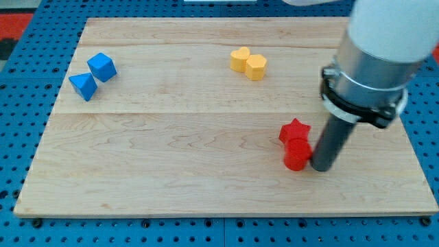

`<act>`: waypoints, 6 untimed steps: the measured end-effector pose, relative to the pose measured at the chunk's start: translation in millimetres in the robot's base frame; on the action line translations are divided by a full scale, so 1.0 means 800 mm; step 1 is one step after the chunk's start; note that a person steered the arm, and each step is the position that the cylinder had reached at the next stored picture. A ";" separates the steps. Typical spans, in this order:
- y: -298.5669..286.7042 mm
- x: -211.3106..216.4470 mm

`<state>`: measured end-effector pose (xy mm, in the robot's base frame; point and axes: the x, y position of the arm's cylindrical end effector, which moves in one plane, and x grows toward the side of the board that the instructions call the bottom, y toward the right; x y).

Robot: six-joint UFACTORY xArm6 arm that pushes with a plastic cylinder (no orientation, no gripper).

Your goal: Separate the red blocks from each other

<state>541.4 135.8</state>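
A pale wooden desk lies on blue pegboard. My tip (no pincer fitted) touches the red cylinder, itself touching the red star block, toward the desk's right edge.

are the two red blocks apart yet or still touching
Touching. The red star sits directly against the red cylinder, no board showing between them. My tip is at the cylinder's right side.

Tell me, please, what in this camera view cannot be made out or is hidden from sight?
- My tip: whether it touches the red cylinder or only stands at its right; no gap shows.
- Red star block and red cylinder: they overlap, so contact or a gap is unclear.
- The arm's upper part: cut off by the view's top edge.
- Two yellow blocks: exact shapes too small.
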 end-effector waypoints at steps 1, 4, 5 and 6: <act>-0.035 -0.021; -0.078 -0.044; -0.089 -0.048; -0.098 -0.049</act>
